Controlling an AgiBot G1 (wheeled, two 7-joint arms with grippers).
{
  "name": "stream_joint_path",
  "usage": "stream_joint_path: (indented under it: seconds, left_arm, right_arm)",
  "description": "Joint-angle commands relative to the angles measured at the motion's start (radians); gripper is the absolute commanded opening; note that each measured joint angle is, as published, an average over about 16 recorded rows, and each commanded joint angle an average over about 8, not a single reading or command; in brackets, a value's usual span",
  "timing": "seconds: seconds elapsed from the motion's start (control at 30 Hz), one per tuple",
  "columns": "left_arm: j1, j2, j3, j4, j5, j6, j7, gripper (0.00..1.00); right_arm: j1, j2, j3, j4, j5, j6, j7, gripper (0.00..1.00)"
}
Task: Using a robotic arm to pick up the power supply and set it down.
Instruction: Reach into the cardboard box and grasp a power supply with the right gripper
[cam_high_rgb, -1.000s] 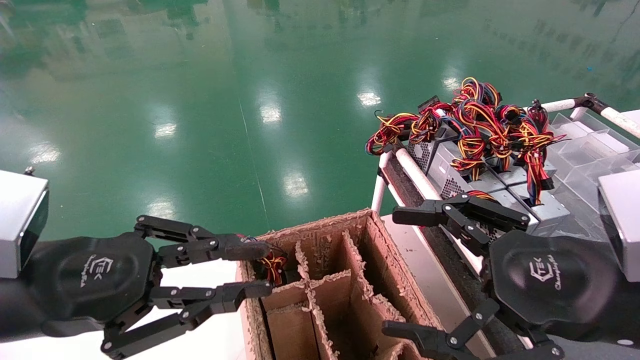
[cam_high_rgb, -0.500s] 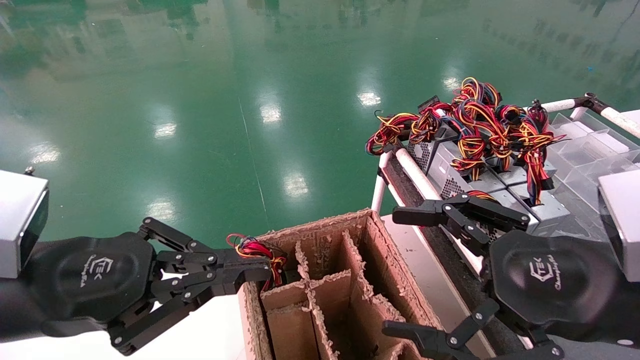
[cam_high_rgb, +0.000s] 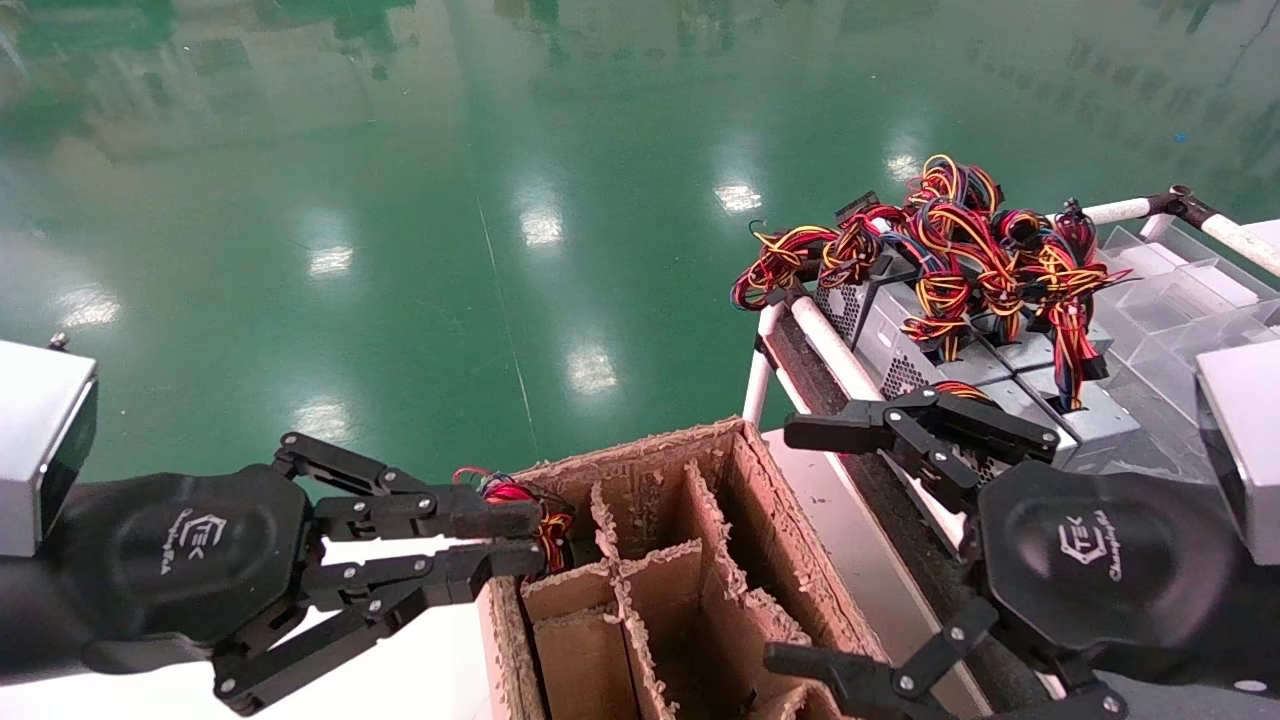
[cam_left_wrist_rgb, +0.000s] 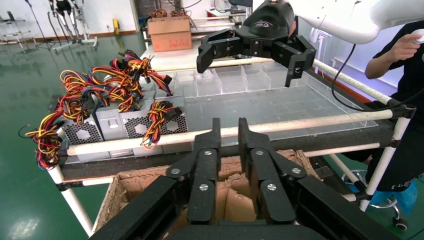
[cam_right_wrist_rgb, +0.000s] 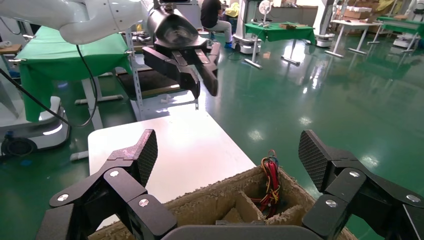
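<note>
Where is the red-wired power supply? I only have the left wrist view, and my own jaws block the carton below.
Observer: In the right wrist view, the power supply's red wire bundle sticks up from a corner compartment of the cardboard box. Its grey body is hidden inside.
Operator: Is the left gripper gripping those wires?
Observer: No. In the head view, the left gripper sits beside the bundle at the box's left edge, jaws narrowly parted with nothing between them.
Operator: Where is the right gripper relative to the box?
Observer: In the head view, the right gripper hangs wide open at the box's right side, next to the rack.
</note>
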Motion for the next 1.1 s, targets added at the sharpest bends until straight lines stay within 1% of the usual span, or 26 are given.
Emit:
stream_joint_path:
  seconds: [0.03,0.17,0.4,0.5,0.7,0.8,0.97,1.1]
  left_arm:
    - [0.000,0.000,0.000,0.000,0.000,0.000,0.000,1.00]
    - [0.000,0.000,0.000,0.000,0.000,0.000,0.000,1.00]
    - [0.000,0.000,0.000,0.000,0.000,0.000,0.000,1.00]
    - [0.000,0.000,0.000,0.000,0.000,0.000,0.000,1.00]
    - [0.000,0.000,0.000,0.000,0.000,0.000,0.000,1.00]
    - [0.000,0.000,0.000,0.000,0.000,0.000,0.000,1.00]
    - [0.000,0.000,0.000,0.000,0.000,0.000,0.000,1.00]
    - [0.000,0.000,0.000,0.000,0.000,0.000,0.000,1.00]
  right_arm:
    - [-0.001,-0.001,-0.001,-0.001,-0.004,0.005,0.000,1.00]
    - [0.001,-0.032,-0.020,-0.002,-0.049,0.066,0.014,1.00]
    - [0.021,-0.116,-0.075,-0.026,-0.146,0.183,0.062,1.00]
    - [0.028,-0.136,-0.087,-0.035,-0.167,0.207,0.077,1.00]
    - [0.030,-0.141,-0.092,-0.040,-0.181,0.218,0.073,1.00]
    - [0.033,-0.165,-0.110,-0.055,-0.217,0.249,0.073,1.00]
    - [0.070,-0.255,-0.170,-0.157,-0.299,0.306,0.117,1.00]
    - [0.121,-0.331,-0.210,-0.284,-0.331,0.302,0.137,1.00]
